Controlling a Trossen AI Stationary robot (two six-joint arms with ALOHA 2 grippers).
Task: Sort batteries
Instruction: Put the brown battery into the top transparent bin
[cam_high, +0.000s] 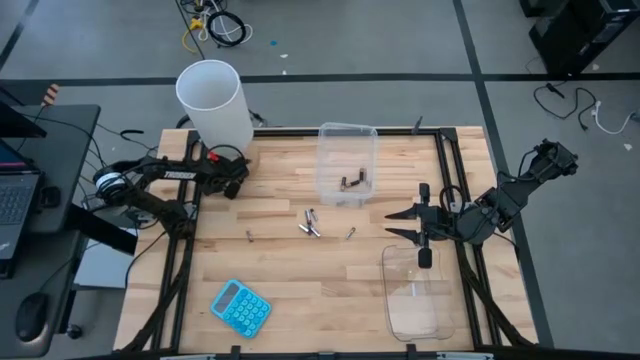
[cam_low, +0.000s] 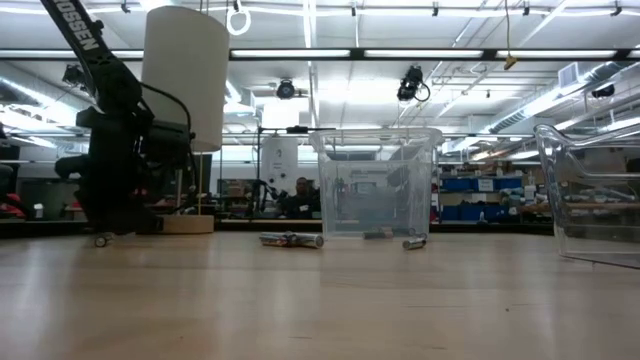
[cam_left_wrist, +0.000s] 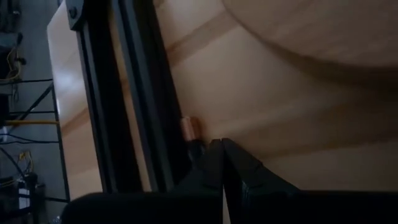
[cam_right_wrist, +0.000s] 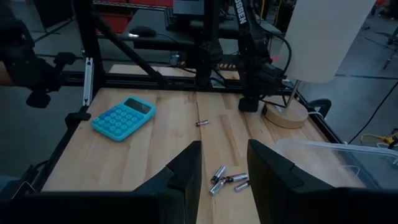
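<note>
Your left gripper rests at nine o'clock, jaws pressed together. Loose batteries lie mid-table, more inside the clear tub at twelve. Your right gripper hovers at three, jaws spread, empty.

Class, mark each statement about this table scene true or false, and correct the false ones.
1. The right pincer is open. True.
2. The calculator lies inside a tub. False: it lies on the bare table.
3. The far tub holds some batteries. True.
4. The left pincer grips a battery. False: it is shut and empty, beside the lamp.
5. The near tub holds loose batteries. False: none show in it; loose batteries lie mid-table.
</note>
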